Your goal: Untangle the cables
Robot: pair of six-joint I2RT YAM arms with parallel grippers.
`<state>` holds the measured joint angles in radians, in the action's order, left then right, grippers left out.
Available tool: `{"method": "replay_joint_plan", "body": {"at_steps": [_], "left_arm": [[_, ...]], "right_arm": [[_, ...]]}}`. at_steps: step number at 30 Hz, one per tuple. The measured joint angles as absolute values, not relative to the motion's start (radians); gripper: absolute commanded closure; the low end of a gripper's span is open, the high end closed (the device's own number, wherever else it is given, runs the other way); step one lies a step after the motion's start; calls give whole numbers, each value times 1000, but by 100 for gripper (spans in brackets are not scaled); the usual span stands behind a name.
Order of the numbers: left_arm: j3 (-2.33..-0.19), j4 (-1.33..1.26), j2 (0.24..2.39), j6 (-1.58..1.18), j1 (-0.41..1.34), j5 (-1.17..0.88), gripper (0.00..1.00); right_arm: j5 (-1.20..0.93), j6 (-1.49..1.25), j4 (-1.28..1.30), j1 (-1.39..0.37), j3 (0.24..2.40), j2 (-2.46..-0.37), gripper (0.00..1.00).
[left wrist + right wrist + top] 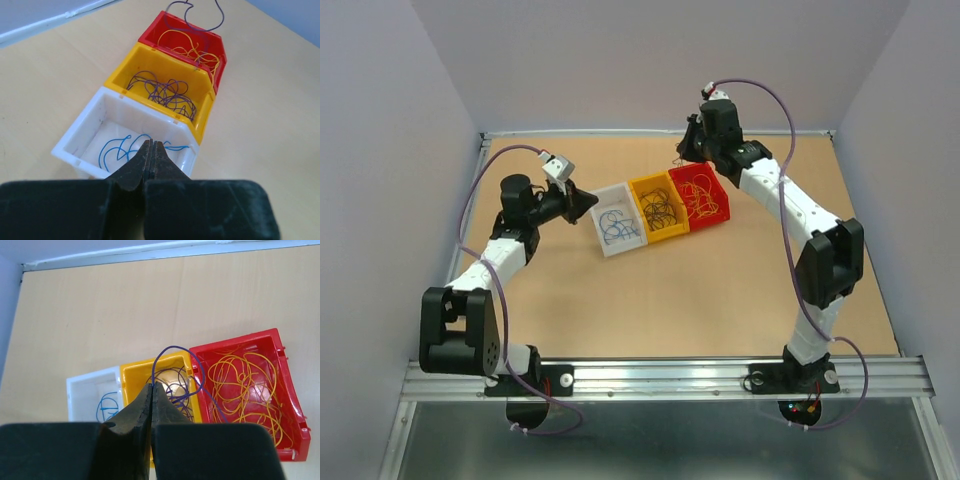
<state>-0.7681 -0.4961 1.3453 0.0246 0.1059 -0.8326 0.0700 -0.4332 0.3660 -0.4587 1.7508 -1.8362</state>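
R end effector point(152, 385) pinching purple wire point(172, 346) above yellow bin point(129, 382); L end effector point(151, 144) closed

In the right wrist view the right gripper point(152, 384) hides the near ends of the yellow bin point(137, 371) and white bin point(94, 377); the left wrist view's top edge cuts off the purple wire point(222, 15).

Pretty sure I'm in a lab test cell: blank walls point(380, 150) boxing my table point(720, 290), metal rail point(670, 378) up front.
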Motion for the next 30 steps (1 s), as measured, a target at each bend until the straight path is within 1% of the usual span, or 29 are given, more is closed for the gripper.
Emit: {"method": "replay_joint_plan", "body": {"at_steps": [6,10,13,19,28,30], "left_arm": [[-768,-538,1378,18,76,-842,99],[-768,-575,1378,19,77,-840,99],[-766,-593,1378,19,77,-833,99],[-739,-624,1369,21,77,-807,99],[-690,-668,1304,22,76,-784,98],[-685,-680,1293,22,76,-784,98]], "right_arm": [[56,-413,351,-478,1809,-1989,99],[57,-390,356,-524,1789,-2096,100],[61,-368,373,-552,1747,-2128,99],[85,-338,383,-581,1719,-2106,99],[98,-329,353,-575,1693,-1958,99],[97,-329,340,-575,1676,-1969,96]]}}
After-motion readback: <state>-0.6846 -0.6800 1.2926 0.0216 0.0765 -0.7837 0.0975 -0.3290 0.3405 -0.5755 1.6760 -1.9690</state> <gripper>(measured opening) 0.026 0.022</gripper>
